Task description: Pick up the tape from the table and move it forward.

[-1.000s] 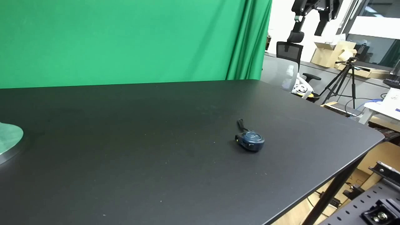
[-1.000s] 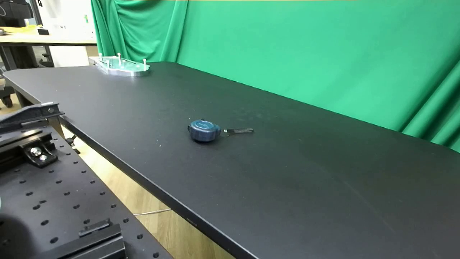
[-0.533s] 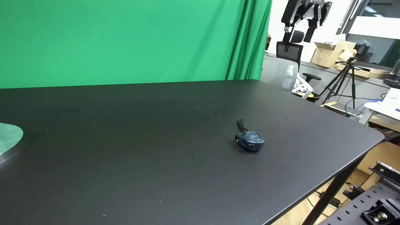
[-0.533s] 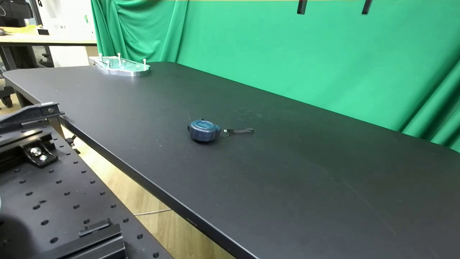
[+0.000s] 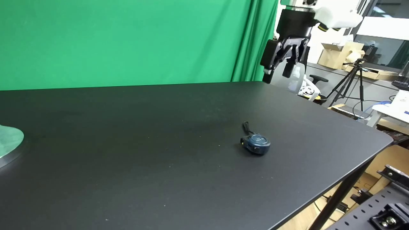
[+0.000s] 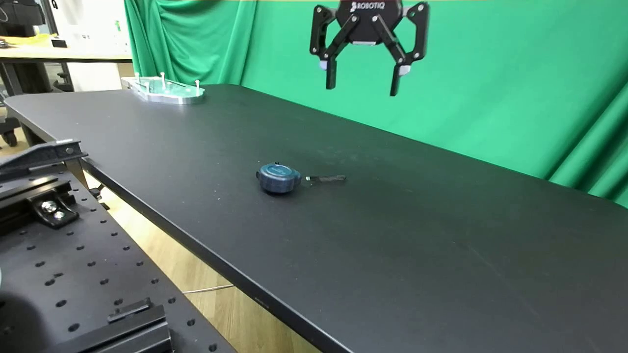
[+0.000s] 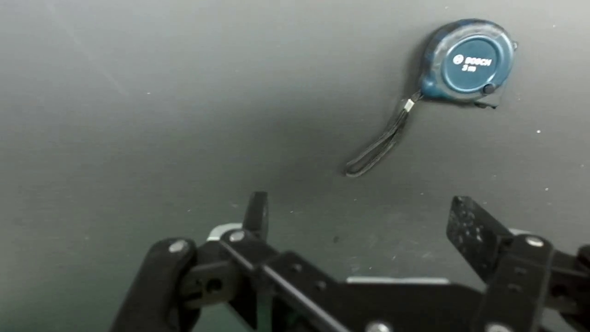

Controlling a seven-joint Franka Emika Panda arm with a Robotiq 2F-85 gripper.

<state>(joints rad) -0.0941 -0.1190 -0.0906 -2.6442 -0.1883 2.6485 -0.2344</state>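
Note:
The tape (image 5: 256, 143) is a small dark blue tape measure with a black strap. It lies flat on the black table (image 5: 143, 166) and also shows in an exterior view (image 6: 277, 177). In the wrist view the tape (image 7: 470, 64) is at the upper right, its strap pointing down-left towards the jaws. My gripper (image 6: 362, 89) is open and empty, high above the table, fingers pointing down. It also shows in an exterior view (image 5: 277, 76), above and beyond the tape. In the wrist view the gripper (image 7: 360, 196) has wide-apart fingers, with bare table between them.
A pale greenish clear plate with upright pegs (image 6: 167, 93) stands at the table's far end. A greenish round disc (image 5: 9, 140) is at the left edge in an exterior view. A perforated metal plate (image 6: 98, 245) lies beside the table's edge. A green curtain (image 6: 417, 63) hangs behind.
The arm has come down into view. The gripper has moved down and leftward in both exterior views, closer to the tape. The tape has not moved.

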